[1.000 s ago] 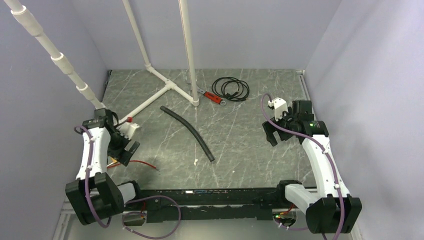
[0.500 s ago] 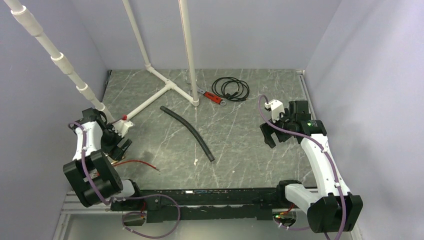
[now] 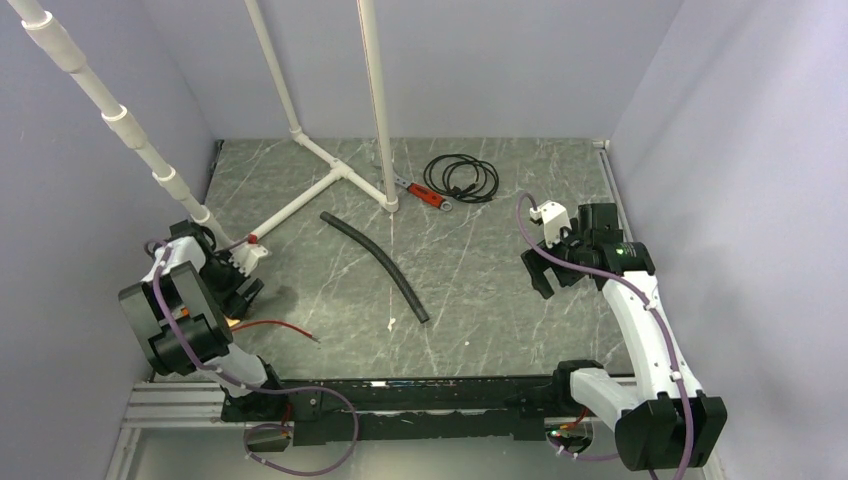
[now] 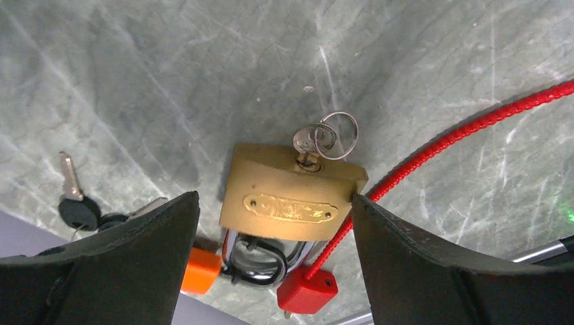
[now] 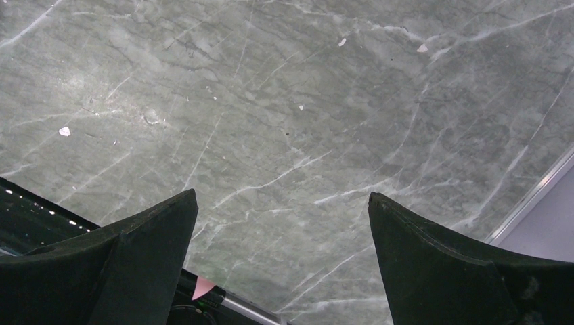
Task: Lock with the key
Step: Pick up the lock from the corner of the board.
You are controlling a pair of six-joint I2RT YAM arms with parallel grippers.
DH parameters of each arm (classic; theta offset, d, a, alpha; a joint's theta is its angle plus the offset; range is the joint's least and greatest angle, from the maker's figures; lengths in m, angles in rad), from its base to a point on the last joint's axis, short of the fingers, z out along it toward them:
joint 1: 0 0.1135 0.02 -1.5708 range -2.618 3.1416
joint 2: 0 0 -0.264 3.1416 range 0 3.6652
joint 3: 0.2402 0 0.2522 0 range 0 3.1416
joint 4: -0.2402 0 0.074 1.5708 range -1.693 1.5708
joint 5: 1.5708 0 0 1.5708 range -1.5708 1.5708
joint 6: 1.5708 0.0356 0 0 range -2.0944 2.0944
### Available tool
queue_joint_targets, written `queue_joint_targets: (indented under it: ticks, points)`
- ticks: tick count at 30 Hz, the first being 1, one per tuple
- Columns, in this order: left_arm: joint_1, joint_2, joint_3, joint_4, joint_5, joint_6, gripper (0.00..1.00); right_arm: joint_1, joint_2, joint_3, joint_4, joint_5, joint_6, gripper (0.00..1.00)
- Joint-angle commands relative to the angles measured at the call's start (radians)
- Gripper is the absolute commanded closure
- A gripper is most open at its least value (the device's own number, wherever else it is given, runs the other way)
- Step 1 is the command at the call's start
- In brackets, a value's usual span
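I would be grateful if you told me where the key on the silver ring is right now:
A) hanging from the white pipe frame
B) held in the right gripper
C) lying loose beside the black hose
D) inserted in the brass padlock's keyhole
D: the left wrist view shows the key standing in the keyhole on the edge of the brass padlock.
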Motion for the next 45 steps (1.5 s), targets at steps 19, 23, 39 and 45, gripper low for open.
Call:
queue_joint_targets:
  ticks: [19, 23, 39, 45]
  points:
    - [-0.137, 0.027, 0.026, -0.091, 0.140, 0.010, 0.51, 0.004, -0.050, 0.002, 0.026, 0.014, -0.017, 0.00]
    - [-0.245, -0.028, 0.033, -0.092, 0.171, -0.065, 0.57, 0.004, -0.045, 0.009, 0.036, 0.006, 0.001, 0.00]
    - [-0.596, -0.088, 0.102, -0.068, 0.244, -0.296, 0.67, 0.004, -0.013, 0.073, 0.055, -0.089, 0.142, 0.00]
    - [-0.760, -0.058, 0.138, -0.042, 0.218, -0.368, 0.70, 0.003, 0.028, 0.111, 0.062, -0.159, 0.232, 0.00]
